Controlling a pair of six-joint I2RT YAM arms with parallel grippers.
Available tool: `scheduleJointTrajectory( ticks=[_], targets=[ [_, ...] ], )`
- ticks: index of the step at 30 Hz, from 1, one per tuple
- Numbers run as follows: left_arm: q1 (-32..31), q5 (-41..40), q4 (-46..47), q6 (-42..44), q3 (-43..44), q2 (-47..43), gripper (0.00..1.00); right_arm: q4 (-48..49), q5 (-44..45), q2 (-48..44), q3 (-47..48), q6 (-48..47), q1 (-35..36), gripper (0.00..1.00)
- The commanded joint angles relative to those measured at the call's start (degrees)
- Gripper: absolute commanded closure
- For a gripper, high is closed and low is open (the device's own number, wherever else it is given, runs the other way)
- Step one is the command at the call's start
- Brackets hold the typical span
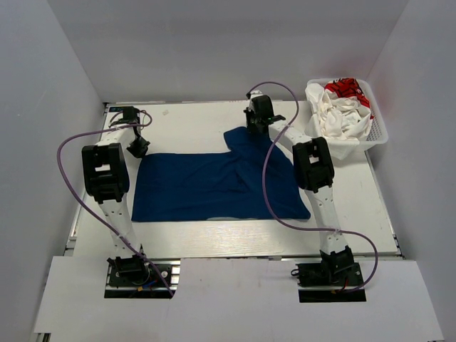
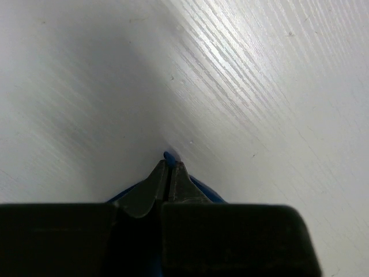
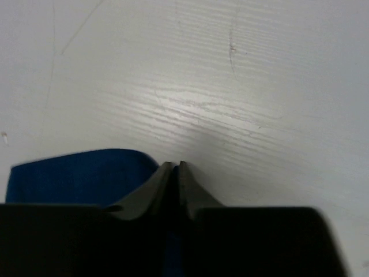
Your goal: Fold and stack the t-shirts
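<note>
The left gripper (image 2: 169,173) is pressed shut on a thin edge of the blue shirt (image 1: 214,189), with only a sliver of cloth poking past its tips. The right gripper (image 3: 174,173) pinches another edge, cloth spreading to its left. With such shallow holds, either corner may slip once lifted, making the fold crooked. The white shirt (image 1: 342,114) sits in the basket (image 1: 377,135), right of the right gripper.

Top cam: fixed high at the near side, tilted down and forward, wide shot, whole table (image 1: 192,121) in frame. Left wrist cam: sits just behind the left gripper (image 2: 169,166), looks out along its fingers, table surface very close. Right wrist cam: same setup at the right gripper (image 3: 174,166). All three views share the blue shirt (image 1: 214,187) edge and the white table.
</note>
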Motion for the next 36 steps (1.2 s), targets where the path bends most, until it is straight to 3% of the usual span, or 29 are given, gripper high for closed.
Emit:
scheduleJointTrajectory(
  ticks=[1, 7, 12, 17, 19, 29, 36],
  targets=[
    [-0.03, -0.57, -1.35, -1.44, -1.49, -2.36, 1.0, -3.35, 2.12, -5.2, -0.89, -3.03, 1.1, 1.0],
    [-1.17, -1.28, -0.83, -1.44, -2.54, -7.88, 1.0, -2.4, 3.7, -11.52, -3.85, -4.8, 2.06, 1.0],
    [-1.17, -0.57, 1.98, -1.44, -7.37, -12.54, 1.0, 6.47, 0.62, -25.11, -19.94, -6.99, 3.56, 1.0],
    [-1.17, -1.1, 1.99, -1.44, -11.5, -17.29, 1.0, 5.69, 4.92, -36.46, -35.84, -7.7, 5.23, 1.0],
    [-1.17, -2.41, 1.99, -0.91, -13.43, -19.66, 1.0, 9.47, 5.72, -41.99, -42.15, -7.08, 5.76, 1.0],
    [-1.17, -5.41, 4.27, 0.93, -20.46, -27.22, 1.0, 8.85, 10.55, -59.84, -56.76, -6.99, 7.52, 1.0],
    [-1.17, -3.74, 6.47, 3.66, -22.31, -28.37, 1.0, 5.0, 11.7, -66.64, -61.34, -7.26, 8.22, 1.0]
  ],
)
